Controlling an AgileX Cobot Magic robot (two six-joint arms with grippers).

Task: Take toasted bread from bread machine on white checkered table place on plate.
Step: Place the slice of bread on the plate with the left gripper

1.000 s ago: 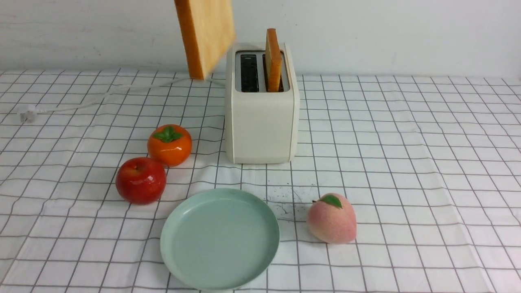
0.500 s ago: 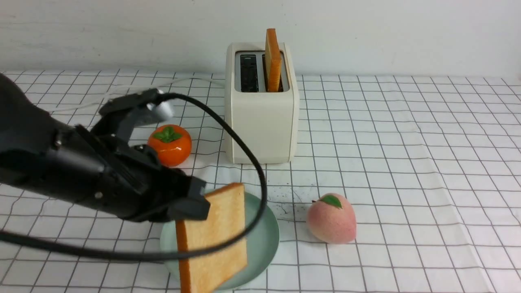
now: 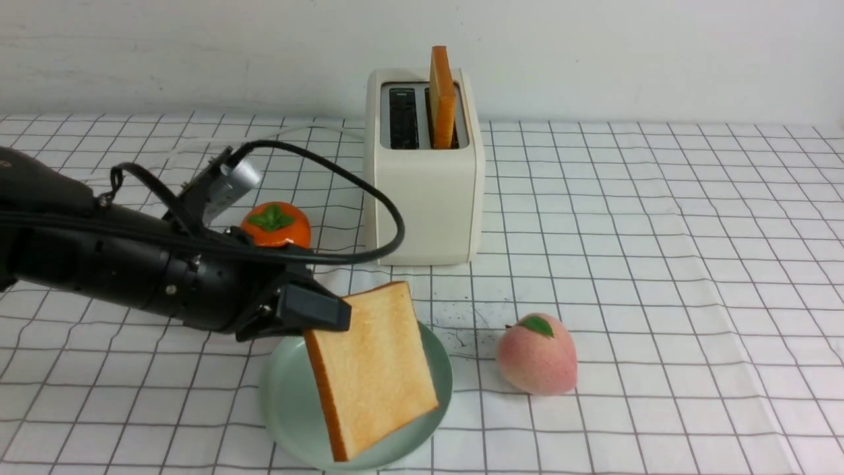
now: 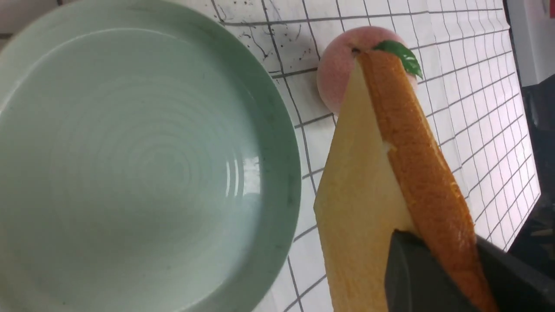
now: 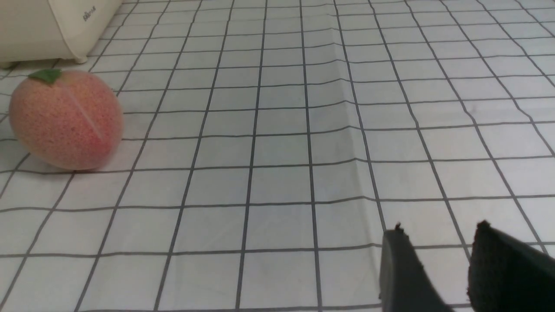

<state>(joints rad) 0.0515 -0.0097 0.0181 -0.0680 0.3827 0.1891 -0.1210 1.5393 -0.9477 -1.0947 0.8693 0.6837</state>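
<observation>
Left gripper [image 3: 330, 311] holds one slice over the plate [image 3: 290, 399]; the second waits in the toaster [image 3: 425, 204]

Reaching in from the left, the left arm [image 3: 151, 264] has its gripper closed on the edge of a square piece of toast [image 3: 376, 369]. Behind the arm, an orange fruit [image 3: 280, 227] with a green top is partly covered.

The held toast hangs tilted above the pale green plate. Seen from the front it overlaps the dish, but the left wrist view shows the plate's inner surface bare, so I judge that this slice is out of the machine but not yet set down. Lowering it, laying it flatter and letting go would finish the first half of the job.

Beyond the plate, the cream toaster stands upright on the checkered table [image 3: 659, 264]. Its left slot holds no bread; the other slice [image 3: 442, 99] stands in the right slot, poking well out of the top. That one has its whole trip left to make.

Farther right sits a pink peach [image 3: 537, 354], apart from the plate. The right gripper [image 5: 438, 255], visible only in its own wrist view, has its fingers parted with nothing between them.
</observation>
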